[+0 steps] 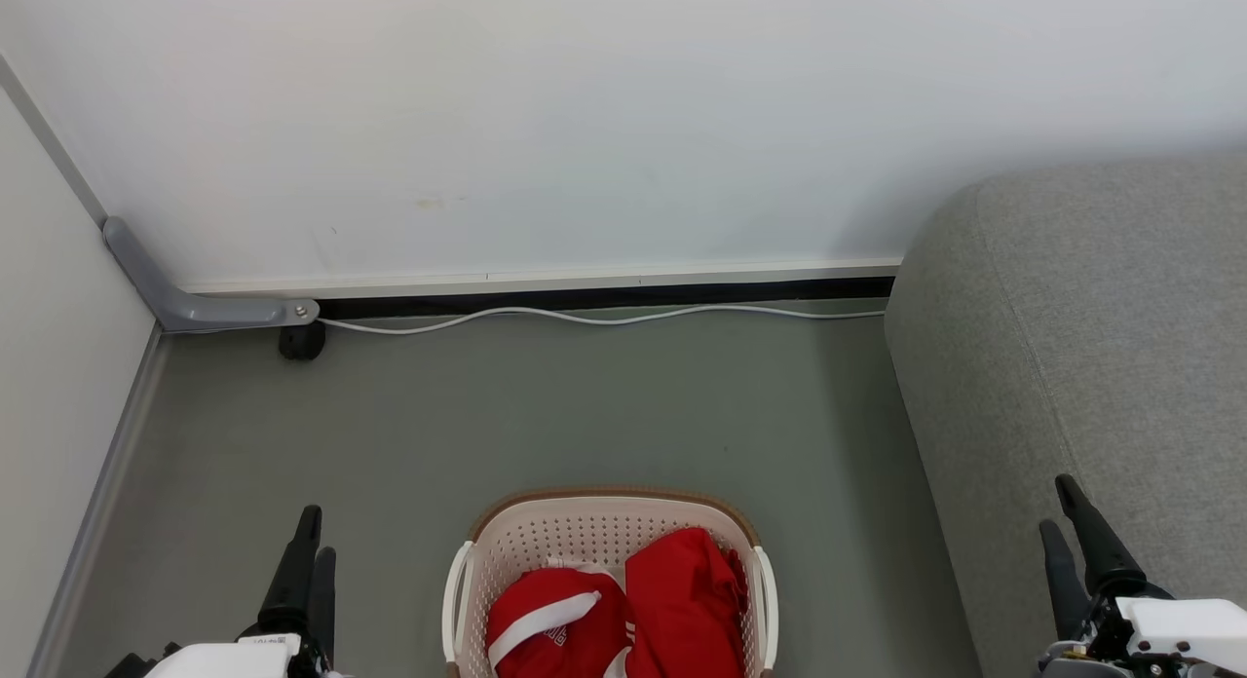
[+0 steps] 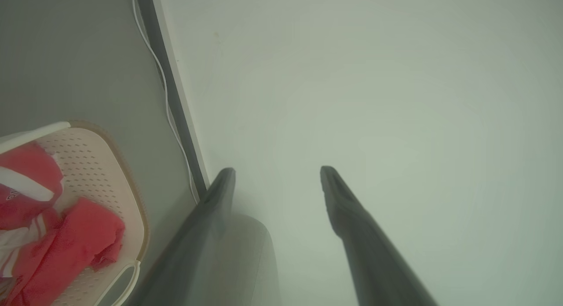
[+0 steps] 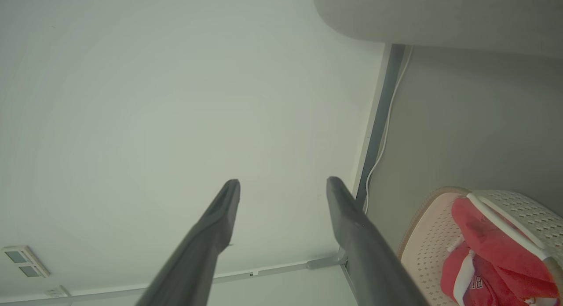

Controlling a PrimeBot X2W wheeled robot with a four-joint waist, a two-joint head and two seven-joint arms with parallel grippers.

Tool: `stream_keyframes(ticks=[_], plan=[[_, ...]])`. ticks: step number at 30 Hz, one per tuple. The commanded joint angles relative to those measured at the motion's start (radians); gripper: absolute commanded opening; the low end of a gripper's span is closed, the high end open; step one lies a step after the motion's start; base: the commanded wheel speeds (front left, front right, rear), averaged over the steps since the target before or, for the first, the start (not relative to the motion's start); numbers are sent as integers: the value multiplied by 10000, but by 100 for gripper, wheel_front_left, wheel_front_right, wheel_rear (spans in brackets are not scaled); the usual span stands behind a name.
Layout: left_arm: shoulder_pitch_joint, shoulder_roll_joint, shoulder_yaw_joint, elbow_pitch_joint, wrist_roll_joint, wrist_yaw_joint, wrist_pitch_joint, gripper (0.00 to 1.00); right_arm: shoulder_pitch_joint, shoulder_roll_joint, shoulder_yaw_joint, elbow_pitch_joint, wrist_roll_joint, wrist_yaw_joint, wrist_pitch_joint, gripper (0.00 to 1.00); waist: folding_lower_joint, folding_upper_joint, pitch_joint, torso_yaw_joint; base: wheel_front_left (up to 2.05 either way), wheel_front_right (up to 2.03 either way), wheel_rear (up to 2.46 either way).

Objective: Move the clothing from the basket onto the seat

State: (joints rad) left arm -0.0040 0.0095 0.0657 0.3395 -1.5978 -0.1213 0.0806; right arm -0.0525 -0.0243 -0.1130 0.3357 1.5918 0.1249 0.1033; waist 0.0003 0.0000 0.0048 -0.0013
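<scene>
The clothing (image 1: 623,610) lay inside the basket (image 1: 585,522) on the floor (image 1: 546,405), left of the seat (image 1: 1091,347). The left pincer (image 1: 310,546) and right pincer (image 1: 1060,508) stood apart, empty.

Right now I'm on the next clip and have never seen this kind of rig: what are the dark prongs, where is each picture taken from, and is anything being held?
The dark prongs are the fingers of a two-armed wheeled robot's grippers. The wide picture comes from a camera on its head, looking down at the floor: the left gripper sits at the lower left, the right gripper at the lower right. The other two pictures come from cameras on each wrist, looking along that arm's own fingers toward the white wall. Both grippers stand open and hold nothing. Between them on the grey floor is the basket, with the red clothing lying inside. The grey sofa on the right is the seat where the clothing should go. A white cable runs along the wall's base.
</scene>
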Motion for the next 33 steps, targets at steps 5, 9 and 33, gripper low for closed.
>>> stream_keyframes(ticks=[5,9,33], plan=[[-650,111,-44,-167,418,-17,-205,100,-619,-356,255,-305,-250,17,-226,100,-3,0,35,-11,0,0,0],[-758,122,-72,-134,715,-19,-322,100,-758,-499,470,-284,-352,19,-403,100,-3,0,51,-18,0,0,0],[-1221,184,-163,-63,3254,-36,-998,100,-1593,-1303,1787,-55,-1878,27,-1225,100,-3,0,69,-74,0,0,0]])
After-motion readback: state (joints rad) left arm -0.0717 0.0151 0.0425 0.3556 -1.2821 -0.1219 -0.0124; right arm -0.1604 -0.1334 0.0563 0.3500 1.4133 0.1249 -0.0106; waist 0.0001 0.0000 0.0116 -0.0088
